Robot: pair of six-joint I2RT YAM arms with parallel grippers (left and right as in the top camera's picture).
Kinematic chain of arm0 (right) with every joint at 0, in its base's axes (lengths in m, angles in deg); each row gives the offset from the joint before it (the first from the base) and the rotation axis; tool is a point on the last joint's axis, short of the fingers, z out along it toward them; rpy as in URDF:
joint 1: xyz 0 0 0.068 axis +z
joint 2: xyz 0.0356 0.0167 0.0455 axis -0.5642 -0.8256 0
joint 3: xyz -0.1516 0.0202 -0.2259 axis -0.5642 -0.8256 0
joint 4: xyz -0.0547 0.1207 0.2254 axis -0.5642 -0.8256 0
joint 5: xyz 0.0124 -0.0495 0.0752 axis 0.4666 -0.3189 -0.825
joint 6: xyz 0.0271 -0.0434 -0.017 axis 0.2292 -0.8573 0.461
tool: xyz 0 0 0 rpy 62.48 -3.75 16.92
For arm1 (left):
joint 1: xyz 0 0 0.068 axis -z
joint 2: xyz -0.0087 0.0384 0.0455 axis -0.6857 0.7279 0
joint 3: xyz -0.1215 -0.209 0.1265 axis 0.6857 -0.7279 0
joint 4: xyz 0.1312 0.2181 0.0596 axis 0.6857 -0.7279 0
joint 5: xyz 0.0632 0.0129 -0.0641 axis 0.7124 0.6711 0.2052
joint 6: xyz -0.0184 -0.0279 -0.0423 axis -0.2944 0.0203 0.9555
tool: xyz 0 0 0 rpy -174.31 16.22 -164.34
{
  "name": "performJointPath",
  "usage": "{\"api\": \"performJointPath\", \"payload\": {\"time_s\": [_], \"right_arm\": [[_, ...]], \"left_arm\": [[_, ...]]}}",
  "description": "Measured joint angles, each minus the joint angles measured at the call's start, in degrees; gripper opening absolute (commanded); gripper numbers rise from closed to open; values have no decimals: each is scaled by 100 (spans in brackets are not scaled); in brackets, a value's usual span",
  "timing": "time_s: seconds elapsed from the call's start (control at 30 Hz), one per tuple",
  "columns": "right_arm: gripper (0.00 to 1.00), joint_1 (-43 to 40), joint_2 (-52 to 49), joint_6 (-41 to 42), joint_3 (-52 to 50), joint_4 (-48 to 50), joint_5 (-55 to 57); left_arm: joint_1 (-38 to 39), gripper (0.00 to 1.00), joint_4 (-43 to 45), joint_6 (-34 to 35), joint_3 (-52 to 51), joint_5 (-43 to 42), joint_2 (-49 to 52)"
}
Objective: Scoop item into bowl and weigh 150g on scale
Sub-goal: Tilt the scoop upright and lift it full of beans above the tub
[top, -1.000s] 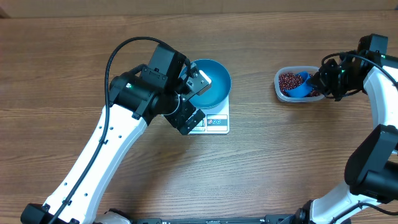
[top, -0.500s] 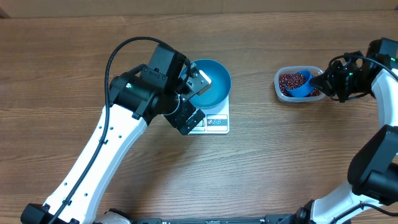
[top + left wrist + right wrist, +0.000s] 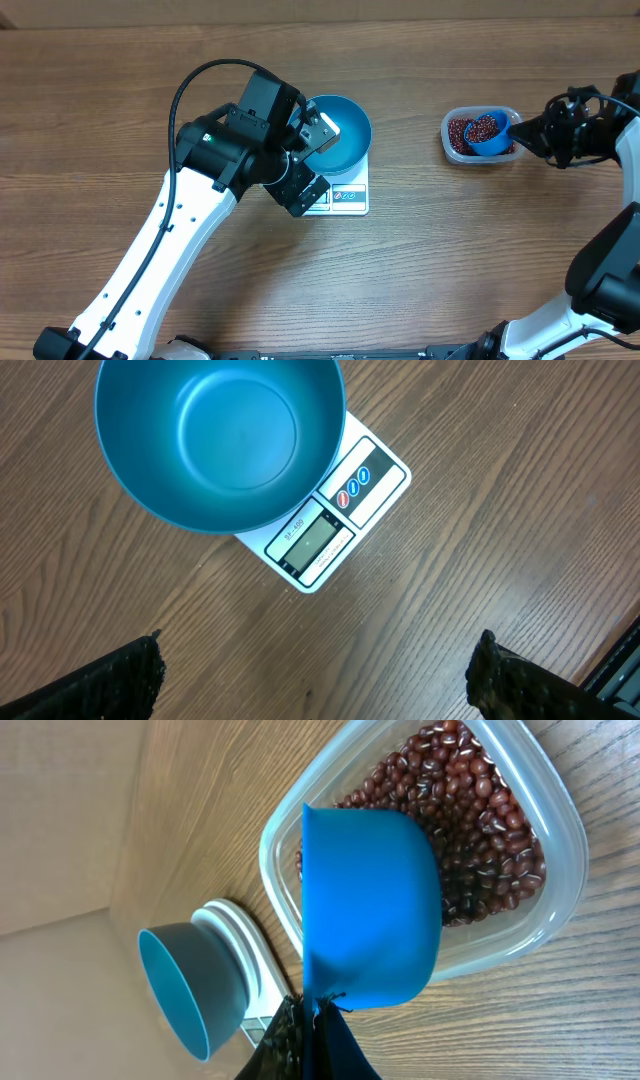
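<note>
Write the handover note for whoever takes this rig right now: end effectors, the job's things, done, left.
Left end effector: open, empty, hovering by the bowl.
Right end effector: shut on the blue scoop, apparently loaded, over the beans in the clear tub.
The bowl is empty and sits on the scale.
Done: one scoopful taken.
Left: carry it to the bowl, tip it in, repeat to target weight.

Clear plastic tub (image 3: 446, 140) on wood tbl (image 3: 450, 260), rt side; blue scoop (image 3: 488, 136) over tub's rt half.
</note>
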Motion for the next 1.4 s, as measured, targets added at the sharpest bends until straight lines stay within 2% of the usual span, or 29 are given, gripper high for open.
{"api": "performJointPath", "payload": {"time_s": [1.4], "right_arm": [[4,-238,0,-1386,-37,52,-2568]], "left_arm": [[0,99,0,0,2,0,0]]}}
